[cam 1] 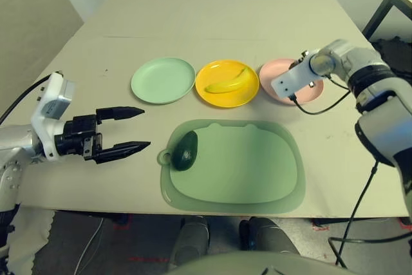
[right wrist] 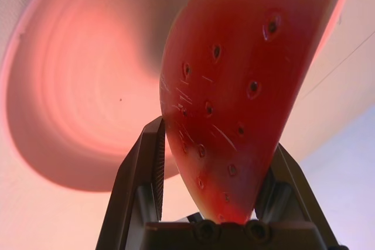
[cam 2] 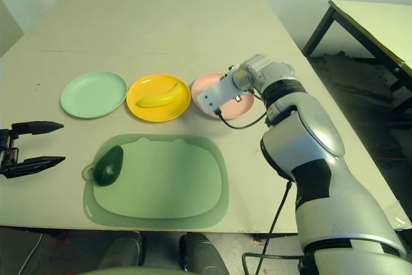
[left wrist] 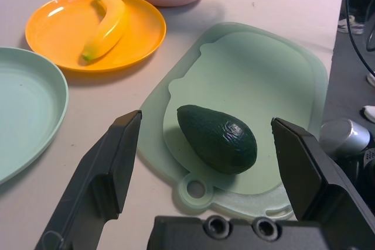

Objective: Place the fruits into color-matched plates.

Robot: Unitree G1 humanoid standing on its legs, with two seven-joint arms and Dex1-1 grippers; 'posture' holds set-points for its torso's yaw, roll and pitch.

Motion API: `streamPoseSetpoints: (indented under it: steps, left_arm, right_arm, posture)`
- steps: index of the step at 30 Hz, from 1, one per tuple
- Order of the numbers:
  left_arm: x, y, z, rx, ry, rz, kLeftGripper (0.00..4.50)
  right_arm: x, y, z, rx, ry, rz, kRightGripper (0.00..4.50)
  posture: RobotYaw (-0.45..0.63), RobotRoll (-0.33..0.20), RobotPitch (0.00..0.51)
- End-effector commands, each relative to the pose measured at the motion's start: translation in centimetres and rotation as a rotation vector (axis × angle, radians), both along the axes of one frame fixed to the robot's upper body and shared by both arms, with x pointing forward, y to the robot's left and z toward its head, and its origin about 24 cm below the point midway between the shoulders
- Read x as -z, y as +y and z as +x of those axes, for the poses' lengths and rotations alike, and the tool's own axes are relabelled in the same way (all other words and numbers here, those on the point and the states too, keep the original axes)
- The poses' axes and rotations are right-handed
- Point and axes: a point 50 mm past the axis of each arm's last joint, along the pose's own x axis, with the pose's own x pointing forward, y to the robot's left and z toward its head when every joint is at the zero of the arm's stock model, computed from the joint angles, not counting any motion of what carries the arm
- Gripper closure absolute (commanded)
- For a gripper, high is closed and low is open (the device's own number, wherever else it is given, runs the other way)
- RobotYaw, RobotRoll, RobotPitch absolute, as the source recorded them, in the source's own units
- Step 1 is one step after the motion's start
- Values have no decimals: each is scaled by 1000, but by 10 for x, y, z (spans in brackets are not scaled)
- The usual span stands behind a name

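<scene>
Watermelon wedge (right wrist: 228, 86) apparently hangs over the pink plate (right wrist: 88, 98).

3 plates (cam 1: 163, 80); 3 fruits (cam 1: 185, 151)

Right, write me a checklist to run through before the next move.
1. Banana on the yellow plate: ok.
2. Watermelon wedge gripped by the right pincer: ok.
3. Wedge over the pink plate: ok.
4. Wedge touching that plate: cannot tell.
5. Left pincer open for the avocado: ok.
6. Avocado on the mint green plate: not ok, it lies on the green mat.
</scene>
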Motion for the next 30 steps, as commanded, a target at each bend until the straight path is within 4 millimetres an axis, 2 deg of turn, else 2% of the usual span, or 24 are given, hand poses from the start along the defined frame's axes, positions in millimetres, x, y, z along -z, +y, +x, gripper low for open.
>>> streamPoseSetpoints:
  steps: [1, 3, 10, 14, 21, 25, 28, 30]
  left_arm:
    - [-1, 0, -4, -10, -4, 1, 0]
    - [-1, 1, -5, -16, -3, 4, 0]
    - [-4, 2, -2, -15, -10, 12, 0]
    - [-5, 0, 2, -7, -16, 13, 0]
    - [-7, 3, 7, 2, -21, 32, 0]
    - [-8, 5, 9, 1, -16, 66, 0]
    - [-6, 6, 11, -2, 5, 103, 0]
    - [-4, 6, 13, -4, 7, 119, 0]
  right_arm:
    - [8, -1, 0, 11, -12, 12, 2514]
    - [8, 0, 1, 10, -32, 18, 2514]
    - [1, -4, 3, 17, -73, 14, 39]
    - [-15, -10, 4, 24, -95, 12, 14]
    - [-59, -19, -2, 17, -54, 101, 14]
    - [-73, -14, -13, -18, 83, 352, 14]
    - [-70, -7, -21, -54, 227, 585, 14]
    - [-59, -4, -28, -63, 314, 744, 14]
  posture:
    - [151, 0, 105]
    - [152, 0, 105]
    - [144, 0, 100]
    - [126, 0, 96]
    - [113, 0, 97]
    - [98, 0, 95]
    - [86, 0, 95]
    - [81, 0, 93]
